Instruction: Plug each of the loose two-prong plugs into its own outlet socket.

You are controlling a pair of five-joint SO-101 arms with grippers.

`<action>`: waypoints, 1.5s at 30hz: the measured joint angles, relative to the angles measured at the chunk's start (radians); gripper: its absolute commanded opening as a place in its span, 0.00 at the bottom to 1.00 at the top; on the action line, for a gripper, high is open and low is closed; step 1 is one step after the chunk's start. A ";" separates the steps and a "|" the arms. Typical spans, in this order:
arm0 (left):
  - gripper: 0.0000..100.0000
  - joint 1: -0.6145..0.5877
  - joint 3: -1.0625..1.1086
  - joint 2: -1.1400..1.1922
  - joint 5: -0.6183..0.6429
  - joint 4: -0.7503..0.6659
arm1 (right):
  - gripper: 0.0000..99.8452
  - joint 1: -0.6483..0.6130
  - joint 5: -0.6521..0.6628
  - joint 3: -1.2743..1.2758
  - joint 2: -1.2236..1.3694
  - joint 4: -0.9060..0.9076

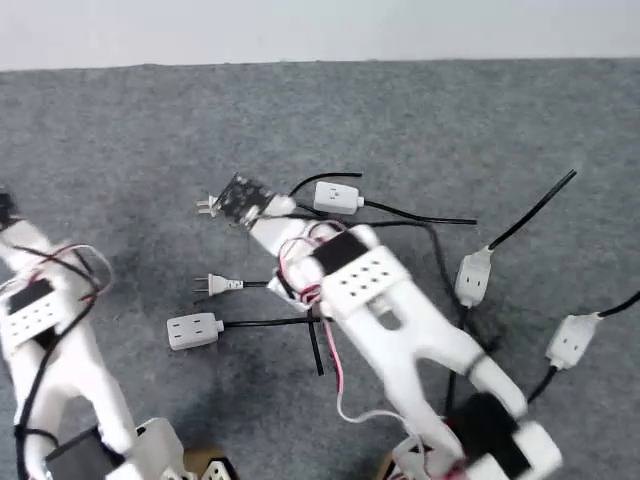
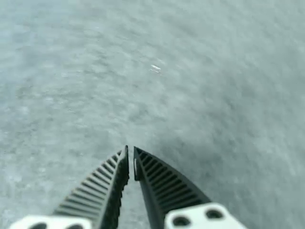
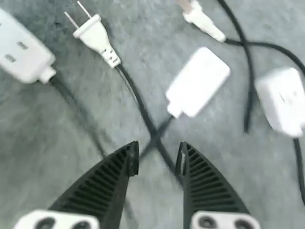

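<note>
Right hand (image 3: 156, 160) is spread over a cord (image 3: 138, 102); its plug (image 3: 93, 33) lies ahead, prongs pointing away. Left hand (image 2: 131, 160), pressed together, is farther.

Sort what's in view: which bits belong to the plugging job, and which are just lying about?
Job: far plug; near plug; five outlet sockets; their black cords.
Lying about: white speck on the grey carpet.

A grey felt-like mat (image 1: 120, 130) spreads across the scene and meets a pale wall (image 1: 300, 30) along its far edge
</note>
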 measured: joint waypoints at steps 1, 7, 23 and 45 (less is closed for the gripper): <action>0.04 -0.015 -0.020 0.020 0.018 0.000 | 0.12 -0.008 0.006 0.002 0.040 -0.040; 0.06 -0.031 -0.180 0.206 0.041 0.086 | 0.12 -0.035 0.098 -0.002 0.235 -0.138; 0.06 -0.034 -0.385 0.422 0.043 0.203 | 0.01 -0.018 0.114 -0.226 0.451 -0.054; 0.06 -0.034 -0.387 0.428 0.043 0.203 | 0.01 0.330 -0.002 -0.468 -0.124 0.598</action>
